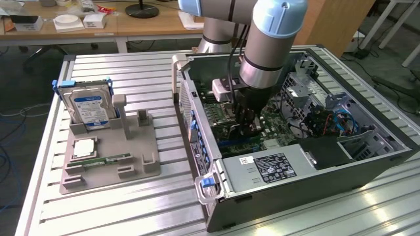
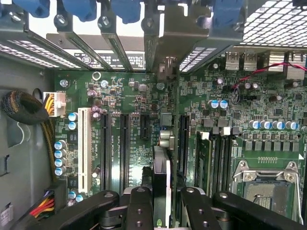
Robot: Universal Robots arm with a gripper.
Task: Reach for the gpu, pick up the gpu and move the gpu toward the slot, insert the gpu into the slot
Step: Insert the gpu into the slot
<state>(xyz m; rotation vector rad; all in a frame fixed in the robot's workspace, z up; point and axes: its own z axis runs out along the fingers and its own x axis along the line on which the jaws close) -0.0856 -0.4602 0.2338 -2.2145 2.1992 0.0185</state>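
The gpu (image 2: 161,184) stands on edge between the gripper's fingers, seen from the wrist view as a thin dark card with its silvery bracket end running up toward the rear wall of the case. The gripper (image 2: 161,211) is closed on it, one finger pad on each flat face, which keeps the card upright so its lower edge can meet a connector squarely. Just below and beside the card lie the long dark expansion connectors of the green motherboard (image 2: 134,103); the slot (image 2: 183,139) that the card seems lined up with is the dark strip running parallel to it, close by. Whether the card's edge already touches the connector I cannot tell, since the card hides its own lower edge.

In the exterior view the gripper (image 1: 244,129) is down inside the open computer case (image 1: 367,162), which lies on its side on the worktop (image 1: 131,206), so the board faces up and the arm can come straight down. The bracket end points at the blue retainer clips (image 2: 124,9) along the rear openings, as it should for seating.

Well apart, on the exterior view's left, a grey fixture (image 1: 108,157) holds the blue-labelled hard drive (image 1: 90,109) upright, with a memory stick (image 1: 105,161) lying flat
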